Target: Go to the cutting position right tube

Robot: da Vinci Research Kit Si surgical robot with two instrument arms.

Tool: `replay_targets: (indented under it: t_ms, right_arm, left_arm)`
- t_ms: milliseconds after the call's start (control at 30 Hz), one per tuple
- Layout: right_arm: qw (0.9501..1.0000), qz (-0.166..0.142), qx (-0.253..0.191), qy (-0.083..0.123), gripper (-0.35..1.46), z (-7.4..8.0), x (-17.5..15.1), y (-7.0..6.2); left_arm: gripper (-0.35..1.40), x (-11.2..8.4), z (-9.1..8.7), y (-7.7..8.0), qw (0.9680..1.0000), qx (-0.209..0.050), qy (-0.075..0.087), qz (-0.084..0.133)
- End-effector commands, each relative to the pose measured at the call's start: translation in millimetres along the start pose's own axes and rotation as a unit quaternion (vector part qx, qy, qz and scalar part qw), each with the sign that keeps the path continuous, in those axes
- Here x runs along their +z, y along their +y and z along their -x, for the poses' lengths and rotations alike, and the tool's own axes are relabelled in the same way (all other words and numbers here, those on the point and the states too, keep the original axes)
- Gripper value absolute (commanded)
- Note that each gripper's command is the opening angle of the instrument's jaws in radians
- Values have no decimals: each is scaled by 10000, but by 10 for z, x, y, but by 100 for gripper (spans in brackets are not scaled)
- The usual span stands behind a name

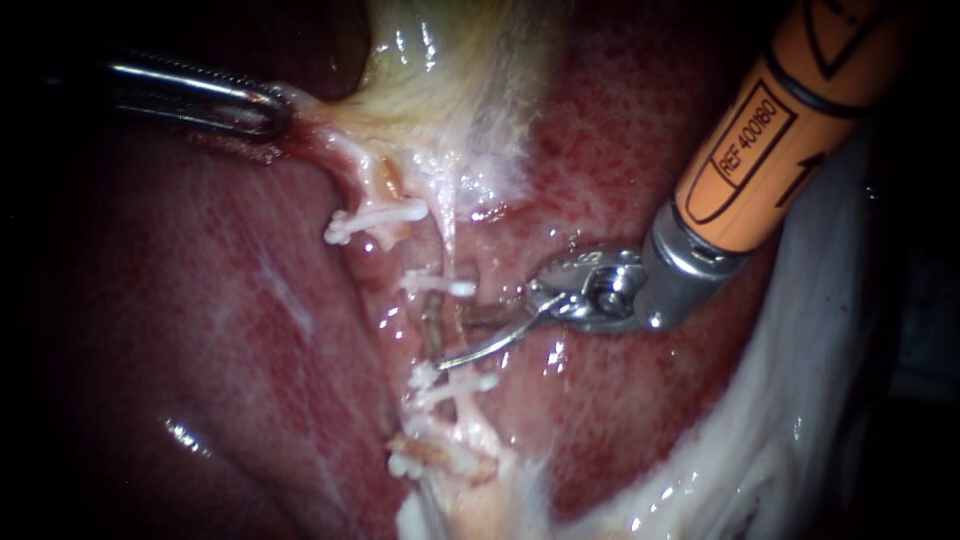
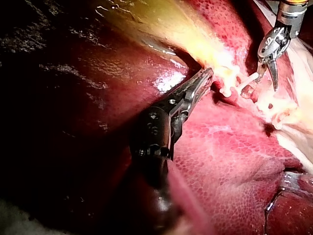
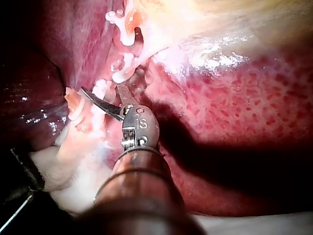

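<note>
A pale tube (image 1: 447, 262) runs down the middle of the endoscope view with white clips (image 1: 437, 285) above and below (image 1: 452, 385) a bare stretch. My right instrument (image 1: 442, 338), on an orange shaft from the upper right, holds its curved blades open astride that stretch. The right wrist view shows the same blades (image 3: 101, 89) apart beside the clipped tube (image 3: 128, 73). My left instrument (image 1: 268, 112) comes in from the upper left, jaws shut on gallbladder (image 1: 440, 80) tissue and holding it taut. Another clip (image 1: 375, 218) sits on a stump just below that grip.
Red liver (image 1: 200, 330) lies on both sides of the tube. White tissue (image 1: 800, 400) lies along the right edge, under the orange shaft. A further clip (image 1: 440, 455) sits lower on the tube, near pale fatty tissue.
</note>
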Motion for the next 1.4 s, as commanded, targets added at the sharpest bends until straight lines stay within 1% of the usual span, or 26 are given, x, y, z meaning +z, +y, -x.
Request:
replay_targets:
  t_ms: [33,100,267,433,667,867,967,1133,1233,1400]
  right_arm:
    - [10000,-49,-8,12,145,-1,1,-1]
    - [9999,-121,6,68,145,-3,5,-1]
    - [9996,-185,4,206,145,-11,16,2]
    - [9993,-125,9,340,143,-20,26,9]
    - [9992,-116,8,375,140,-23,34,14]
    - [9992,-121,8,391,138,-25,37,14]
    - [9992,-136,38,386,138,-26,37,9]
    - [9990,-191,48,392,138,-33,40,-10]
    - [9989,-230,51,413,138,-37,41,-18]
    - [9987,-265,57,438,138,-40,41,-24]
  left_arm:
    - [-35,0,0,0,10000,1,-1,3]
    - [-35,0,0,0,10000,1,-1,3]
    - [-35,0,0,0,10000,1,0,3]
    - [-35,1,-1,0,10000,0,0,2]
    - [-35,1,0,0,10000,0,0,2]
    - [-35,1,-1,0,10000,0,0,1]
    - [-35,1,-1,0,10000,0,0,0]
    - [-35,1,0,0,10000,0,0,2]
    - [-35,1,0,0,10000,0,0,2]
    - [-35,1,0,0,10000,1,0,3]
